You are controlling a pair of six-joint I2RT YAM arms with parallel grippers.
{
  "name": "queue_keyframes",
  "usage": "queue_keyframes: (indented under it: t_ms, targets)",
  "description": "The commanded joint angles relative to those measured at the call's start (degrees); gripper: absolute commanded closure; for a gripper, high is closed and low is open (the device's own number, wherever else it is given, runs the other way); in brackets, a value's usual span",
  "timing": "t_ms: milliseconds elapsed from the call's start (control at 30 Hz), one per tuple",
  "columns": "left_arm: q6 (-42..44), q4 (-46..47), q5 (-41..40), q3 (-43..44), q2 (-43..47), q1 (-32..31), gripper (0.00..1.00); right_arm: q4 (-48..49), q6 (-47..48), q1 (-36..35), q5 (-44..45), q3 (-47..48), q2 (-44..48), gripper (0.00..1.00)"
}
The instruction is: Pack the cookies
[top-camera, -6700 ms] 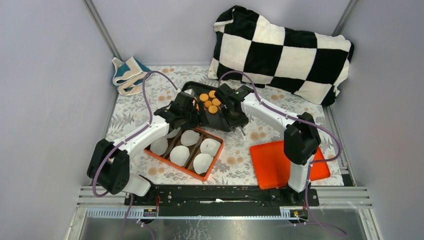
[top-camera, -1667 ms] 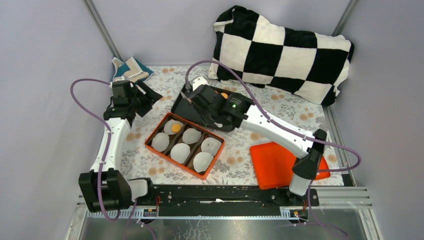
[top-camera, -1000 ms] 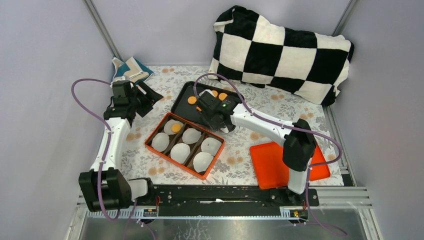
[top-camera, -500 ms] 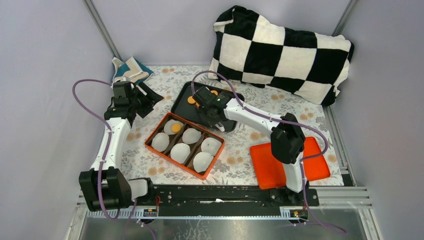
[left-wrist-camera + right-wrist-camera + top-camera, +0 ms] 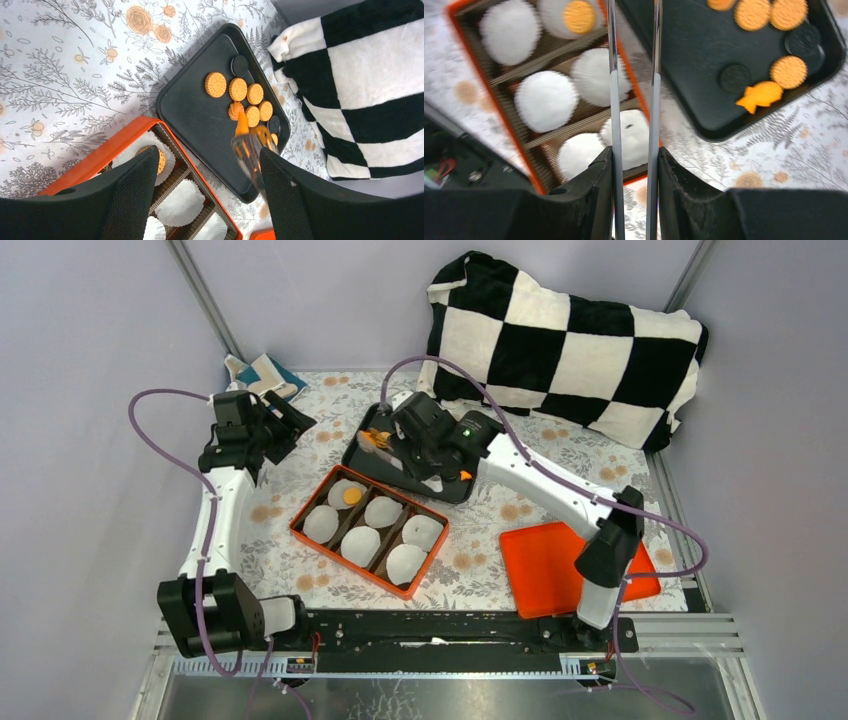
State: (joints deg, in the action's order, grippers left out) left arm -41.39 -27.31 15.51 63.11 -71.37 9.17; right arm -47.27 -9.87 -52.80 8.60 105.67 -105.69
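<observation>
Several round orange-yellow cookies (image 5: 238, 89) and a fish-shaped one (image 5: 760, 96) lie on the black tray (image 5: 365, 455), with some dark round cookies (image 5: 734, 77). One cookie (image 5: 579, 16) lies in a white paper liner in the far-left cell of the orange box (image 5: 345, 575); the other liners are bare. My right gripper (image 5: 405, 440) is shut on metal tongs (image 5: 612, 75), whose orange tips (image 5: 376, 437) hang over the tray's left part. Whether the tips grip a cookie, I cannot tell. My left gripper (image 5: 285, 425) is open and empty, raised at the far left.
A black-and-white checkered pillow (image 5: 570, 340) lies behind the tray. A flat orange lid (image 5: 540, 570) lies at the near right by the right arm's base. A folded cloth (image 5: 255, 370) sits in the far left corner. Walls close both sides.
My right gripper has risen from low over the tray, with the tongs pointing left, and its elbow has swung right. My left gripper has risen and moved well to the left.
</observation>
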Motion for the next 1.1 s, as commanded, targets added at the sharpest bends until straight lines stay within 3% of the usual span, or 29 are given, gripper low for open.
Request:
queue_keyframes:
  t_ms: [0, 233, 500, 600, 733, 867, 967, 1067]
  targets:
    - [0.28, -1.07, -1.64, 2.57, -1.24, 1.41, 0.22, -0.76, -0.29, -6.06, -7.94, 1.99, 3.21, 0.96]
    - [4.54, -3.24, -7.01, 5.43, 1.69, 1.40, 0.22, -0.86, 0.19, -13.64, -11.28, 3.56, -2.50, 0.96]
    - [5.76, -3.85, -6.65, 5.29, 2.93, 1.41, 0.21, 0.11, 1.28, -14.09, -9.33, 6.49, -7.65, 0.92]
    - [5.98, -3.44, -6.26, 5.10, 2.92, 1.38, 0.21, 1.15, 1.56, -14.09, -8.95, 7.13, -8.28, 0.83]
    - [6.54, -3.23, -5.85, 5.26, 2.91, 1.38, 0.21, 1.39, 1.52, -14.09, -8.91, 8.03, -8.53, 0.64]
    - [6.84, -2.75, -5.11, 4.93, 3.01, 1.40, 0.21, 1.64, 1.52, -14.09, -7.38, 7.68, -7.99, 0.63]
    - [6.83, -1.94, -3.77, 4.42, 3.11, 1.40, 0.21, 1.67, 1.38, -14.09, -6.88, 7.57, -7.95, 0.53]
    - [6.79, -1.52, -2.64, 4.16, 3.15, 1.38, 0.21, 1.65, 1.41, -14.13, -6.72, 7.71, -8.17, 0.54]
